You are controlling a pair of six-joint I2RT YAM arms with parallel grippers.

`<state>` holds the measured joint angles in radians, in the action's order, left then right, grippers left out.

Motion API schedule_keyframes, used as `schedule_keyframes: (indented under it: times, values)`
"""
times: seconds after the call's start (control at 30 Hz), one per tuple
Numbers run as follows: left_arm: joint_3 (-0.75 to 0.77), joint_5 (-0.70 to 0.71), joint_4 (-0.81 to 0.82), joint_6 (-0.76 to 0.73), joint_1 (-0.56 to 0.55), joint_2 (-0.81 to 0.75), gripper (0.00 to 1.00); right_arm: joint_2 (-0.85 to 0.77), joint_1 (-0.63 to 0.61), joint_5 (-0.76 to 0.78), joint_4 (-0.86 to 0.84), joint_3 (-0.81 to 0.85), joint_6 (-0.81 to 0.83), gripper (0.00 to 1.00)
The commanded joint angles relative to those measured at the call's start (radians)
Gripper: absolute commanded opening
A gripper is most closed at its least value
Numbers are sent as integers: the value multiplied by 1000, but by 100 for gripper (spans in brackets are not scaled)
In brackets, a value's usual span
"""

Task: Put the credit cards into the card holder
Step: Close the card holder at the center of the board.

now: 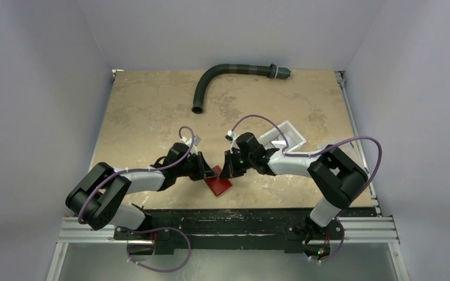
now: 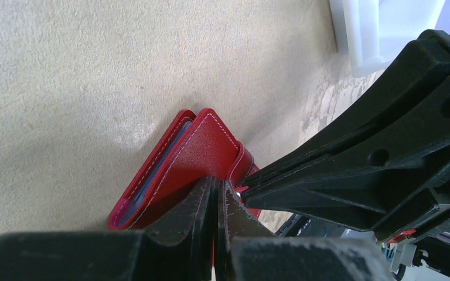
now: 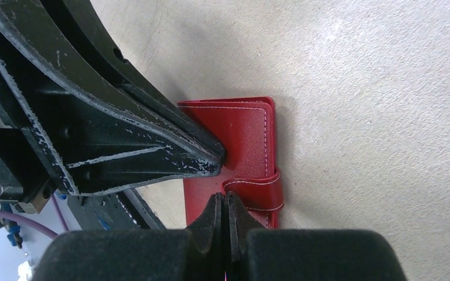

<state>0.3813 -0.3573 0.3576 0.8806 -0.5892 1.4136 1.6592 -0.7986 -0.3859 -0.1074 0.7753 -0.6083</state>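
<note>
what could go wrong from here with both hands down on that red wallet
1. The left hand and right hand, both shut, meet tip to tip on the small dark-red leather folding wallet; a slightly misjudged move could knock them together.
2. The wallet lies folded shut with its snap tab wrapped over the edge, so the shut hands may slip off the smooth cover and just shove it across the tan table.
</note>
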Motion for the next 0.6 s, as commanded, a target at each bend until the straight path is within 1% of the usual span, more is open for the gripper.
schedule_keyframes:
  times: [0.0,0.2,0.4,0.57]
  values:
    - [-20,29,-35,-3,6,-7,0,-18,-2,107,66,17,-10,0]
    - [-22,30,-34,-2,5,-8,0,-21,2,110,43,3,-29,0]
    - [-25,31,-34,-1,5,-11,0,-15,11,142,67,16,-46,0]
    - [-27,30,-31,0,5,-15,0,-10,14,125,57,11,-49,0]
